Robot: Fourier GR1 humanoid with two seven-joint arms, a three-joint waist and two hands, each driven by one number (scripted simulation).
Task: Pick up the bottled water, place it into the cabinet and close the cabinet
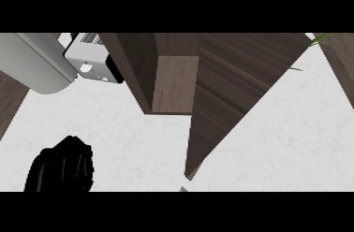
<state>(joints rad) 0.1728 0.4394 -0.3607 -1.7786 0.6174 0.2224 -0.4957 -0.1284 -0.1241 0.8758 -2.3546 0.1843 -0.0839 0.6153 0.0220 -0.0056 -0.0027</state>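
Observation:
A dark wooden cabinet (pixel 176 83) stands at the back of the white counter (pixel 124 142), and a lighter inner panel shows between its walls. Its door (pixel 228 95) stands open, slanting from the upper right down to a corner near the view's lower middle. No bottled water shows anywhere. My left hand (pixel 61 165) rests at the lower left with its fingers straight and together, holding nothing, well left of the door's edge. The right hand does not show; only a small grey sliver (pixel 183 189) appears beneath the door's lower corner.
A rounded grey-white appliance (pixel 34 62) and a small silver box-like appliance (pixel 93 58) sit at the back left. Green leaves (pixel 318 38) peek out at the top right beside another wooden panel (pixel 342 62). White counter spreads on both sides of the door.

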